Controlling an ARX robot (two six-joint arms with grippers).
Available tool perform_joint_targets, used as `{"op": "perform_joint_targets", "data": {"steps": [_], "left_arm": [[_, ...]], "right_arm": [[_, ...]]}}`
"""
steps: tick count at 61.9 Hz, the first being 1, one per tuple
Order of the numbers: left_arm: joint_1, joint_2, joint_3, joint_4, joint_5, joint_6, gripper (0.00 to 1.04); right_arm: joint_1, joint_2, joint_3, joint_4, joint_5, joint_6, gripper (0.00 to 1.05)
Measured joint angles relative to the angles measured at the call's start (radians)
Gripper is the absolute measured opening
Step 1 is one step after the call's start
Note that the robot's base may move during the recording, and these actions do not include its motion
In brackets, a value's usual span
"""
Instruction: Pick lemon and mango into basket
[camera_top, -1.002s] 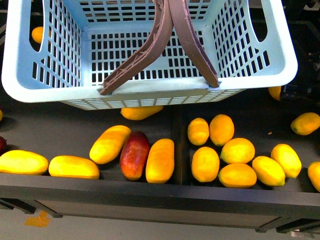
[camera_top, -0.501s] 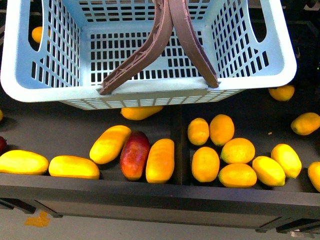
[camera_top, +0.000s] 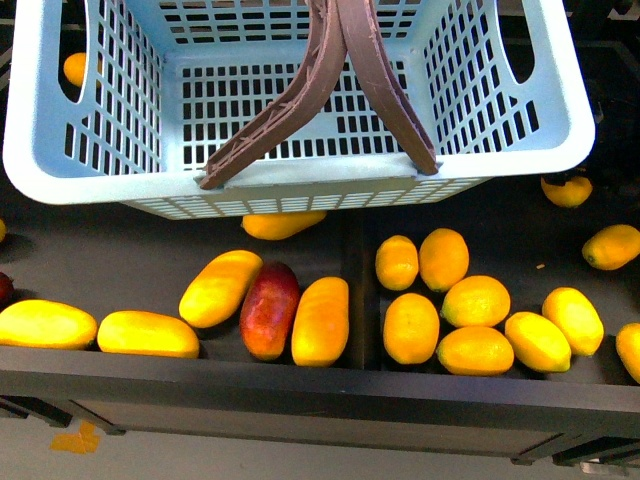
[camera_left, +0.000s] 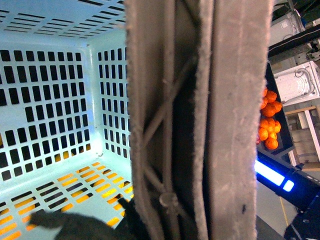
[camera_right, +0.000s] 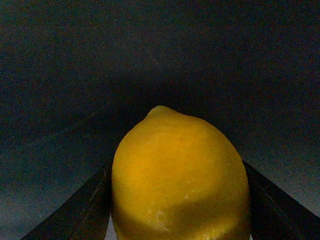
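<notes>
The light teal basket hangs over the back of the shelf. Its two brown handles meet at the top edge of the front view. My left gripper is shut on the handles and looks down into the basket. No fruit shows inside. My right gripper is shut on a lemon, which fills the space between its dark fingers. In the front view this lemon shows just beyond the basket's right corner. Yellow mangoes lie at the front left.
A dark red mango lies between two yellow mangoes. Several lemons are grouped at the front right. The shelf's front edge runs along the bottom. Oranges sit in a far tray in the left wrist view.
The lemon by the basket's right corner has come further into view, shifting right and a little down. The dark arm part at the right edge still shows. The basket barely moved.
</notes>
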Motion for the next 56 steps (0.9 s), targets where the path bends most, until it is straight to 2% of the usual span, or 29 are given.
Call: {"op": "perform_joint_targets", "data": {"steps": [12,17,25,33,40,46,56], "left_arm": [[0.000,0.000,0.000,0.000,0.000,0.000,0.14],[0.000,0.000,0.000,0.000,0.000,0.000,0.14],[0.000,0.000,0.000,0.000,0.001,0.000,0.14],[0.000,0.000,0.000,0.000,0.000,0.000,0.14],[0.000,0.000,0.000,0.000,0.000,0.000,0.14],[0.000,0.000,0.000,0.000,0.001,0.000,0.14],[0.000,0.000,0.000,0.000,0.001,0.000,0.14]], "right_arm": [[-0.013,-0.274,-0.391,0.247,-0.093,0.004,0.62],[-0.021,-0.441,-0.573,0.356,-0.172,0.035,0.62],[-0.026,-0.678,-0.792,0.448,-0.245,0.083,0.62],[-0.008,-0.919,-0.988,0.474,-0.285,0.133,0.62],[0.050,-1.080,-1.085,0.459,-0.295,0.151,0.62],[0.139,-1.183,-1.106,0.439,-0.293,0.162,0.62],[0.228,-1.203,-1.106,0.416,-0.266,0.169,0.62]]}}
